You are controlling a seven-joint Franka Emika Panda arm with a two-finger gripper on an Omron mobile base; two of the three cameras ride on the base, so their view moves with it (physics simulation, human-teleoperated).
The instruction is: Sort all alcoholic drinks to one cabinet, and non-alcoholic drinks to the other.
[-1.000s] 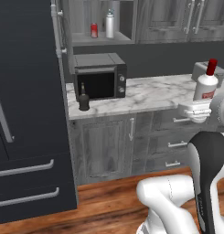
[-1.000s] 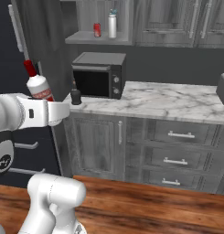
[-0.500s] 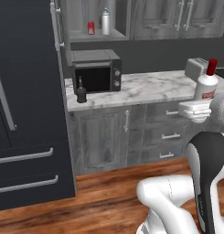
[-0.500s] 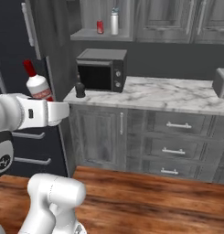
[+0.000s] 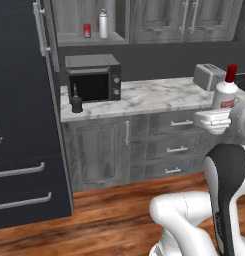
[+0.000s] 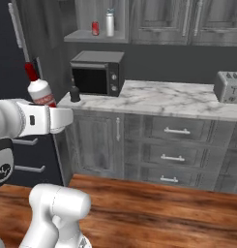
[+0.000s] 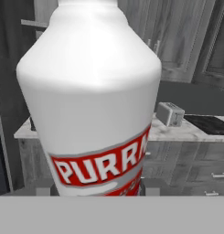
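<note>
White plastic, left base view: small white bottle with red cap and red label (image 5: pixel 225 91) stands upright in the white two-finger gripper (image 5: pixel 212 120) at 3 o'clock; fingers clasp its base.
Marble: grey-veined marble counter (image 5: pixel 159 97) runs across the middle, over grey wood drawers.
Dark bottle: squat dark bottle with long thin neck (image 5: pixel 76 100) stands on the counter's left end at 10 o'clock, just beside the black microwave (image 5: pixel 92 77).
Shelf: open grey cabinet shelf (image 5: pixel 89 39) at 12 o'clock holds a small red soda can (image 5: pixel 87 30) and, to its right, a slim pale-grey bottle with light-blue cap (image 5: pixel 103 23), near each other.
Toaster: silver toaster (image 5: pixel 209 76) sits on the counter behind the held bottle.
Fridge: dark fridge front (image 5: pixel 19 115) takes the left side.

Right base view, grasp: gripper (image 6: pixel 56 117) at 9 o'clock, clamped on the white bottle (image 6: pixel 39 88), cap tilted slightly left.
Counter items: dark bottle (image 6: pixel 74 92) by the microwave (image 6: pixel 97 72); toaster (image 6: pixel 228 86) far right at 3 o'clock.
Shelf: red can (image 6: pixel 95 28) and pale-grey bottle (image 6: pixel 110 22) at 12 o'clock.

Hand view, close: white bottle (image 7: pixel 95 91) dominates the middle, red label band at 6 o'clock.
Background: toaster (image 7: pixel 170 113) on the counter (image 7: pixel 191 132) at 3 o'clock.
</note>
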